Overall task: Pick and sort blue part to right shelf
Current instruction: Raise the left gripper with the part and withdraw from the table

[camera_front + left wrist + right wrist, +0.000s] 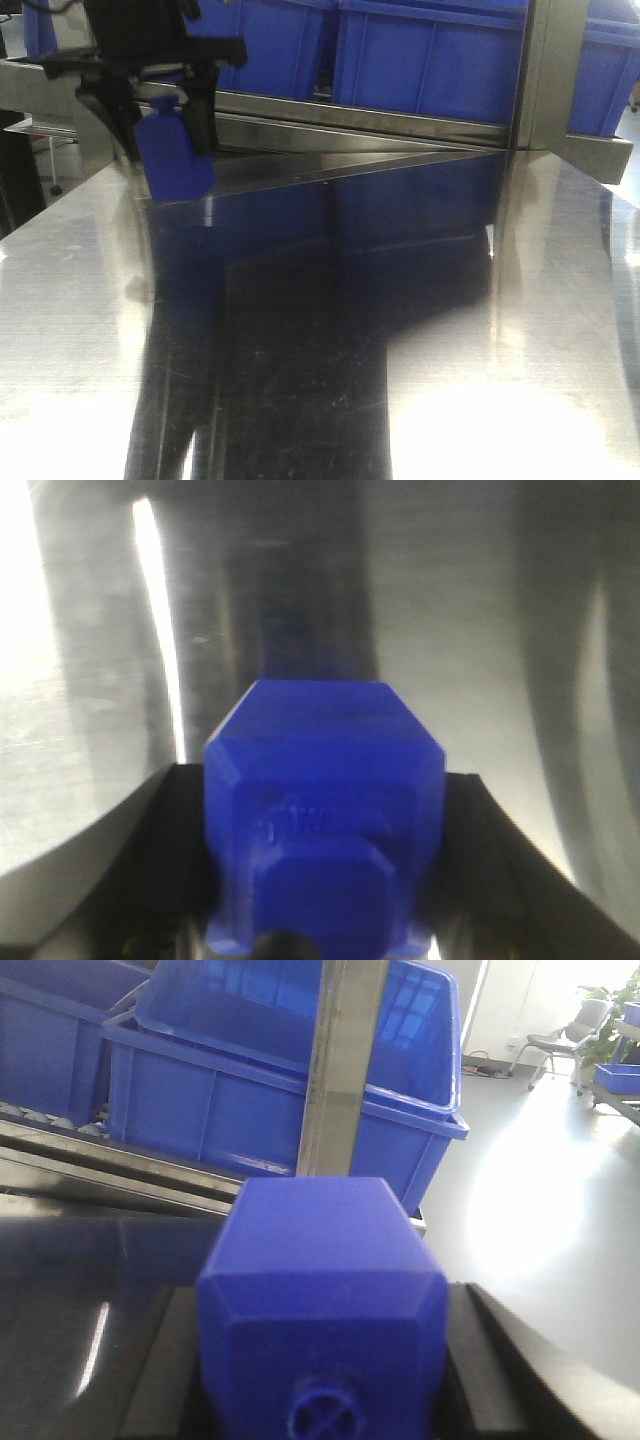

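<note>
- The left gripper [165, 135] is clamped on a blue faceted plastic part [178, 160], with its black fingers [165, 870] pressed against both flanks. The part hangs low over the rear left of the brushed steel table [400, 350], and I cannot tell whether its lower end touches the sheet
- The right gripper [325, 1370] is likewise closed around a second blue faceted plastic part [320, 1280], which faces the blue plastic bins [200, 1110]
- Risk: the fingers seem to bear on smooth plastic sides, so a quick swing toward the right shelf could let a part twist or slip out
- Risk: a steel upright post [340, 1060] stands between the right gripper and the bins, and a straight reach would likely strike it
- Risk: with both arms loaded, the left arm crossing rightward could meet the right arm
- Only the front view shows where the left part sits over the table, and it does not show the right gripper at all
- Only the right wrist view shows the second part. The left wrist view alone shows raised marks on its part, too blurred to read
</note>
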